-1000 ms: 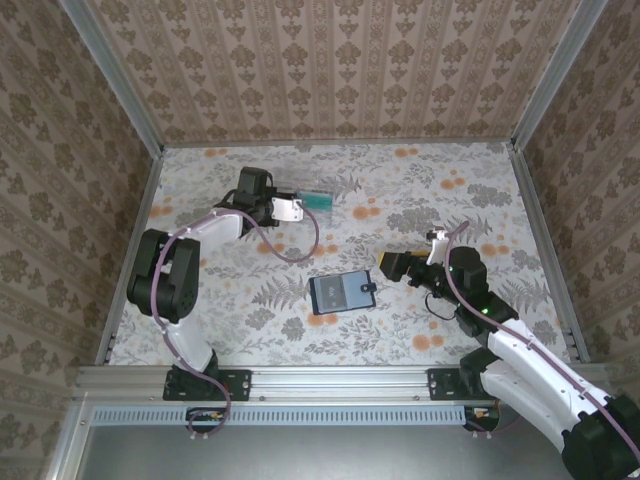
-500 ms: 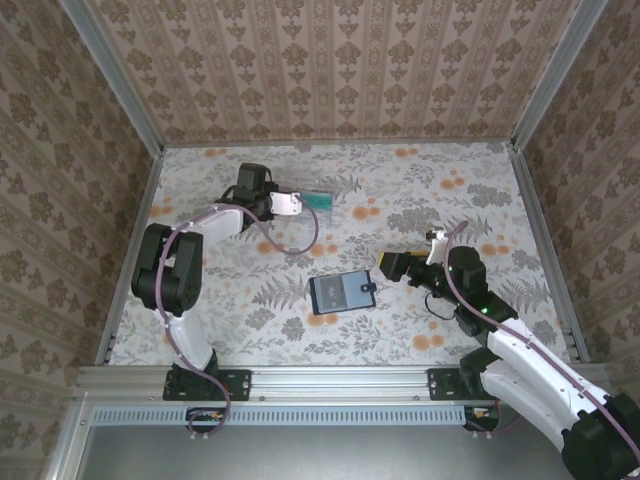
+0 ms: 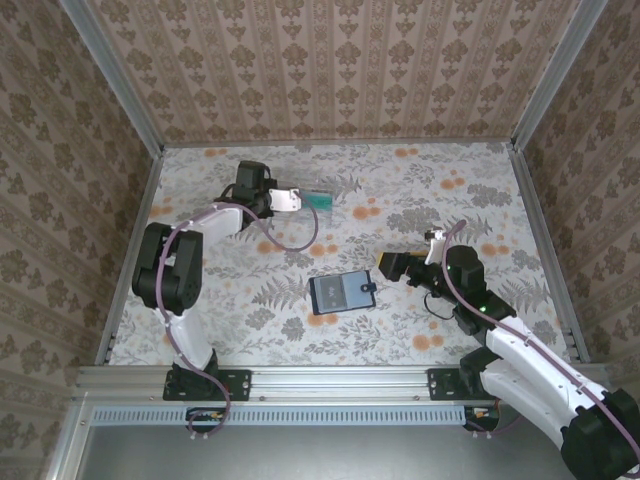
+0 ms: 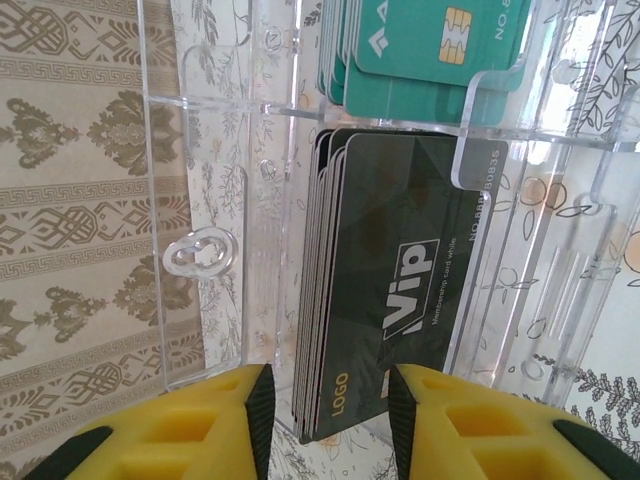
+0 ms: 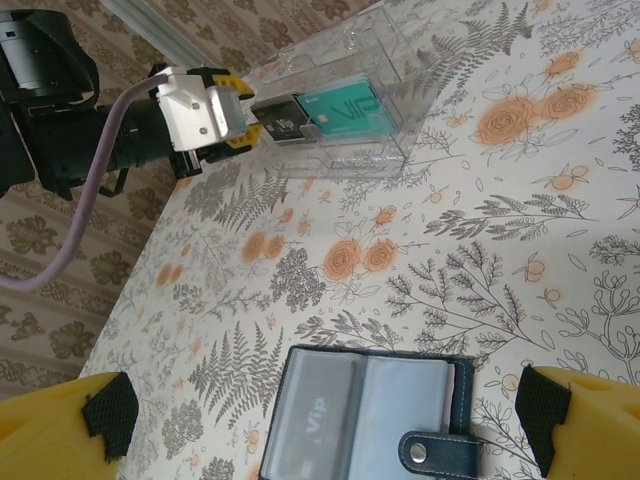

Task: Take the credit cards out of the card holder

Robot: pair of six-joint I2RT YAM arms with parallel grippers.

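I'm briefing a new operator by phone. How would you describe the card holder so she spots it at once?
On the floral table, look near the middle, by the right hand. The card holder lies open and flat: dark rim, grey-blue inside, small snap tab. Unlike the clear plastic box farther back, it is opaque.

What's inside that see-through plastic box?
The clear box holds two stacks of cards: green cards in one compartment, black cards marked VIP in the next. Each stack's front card covers the ones behind, so their faces and exact number are hidden.
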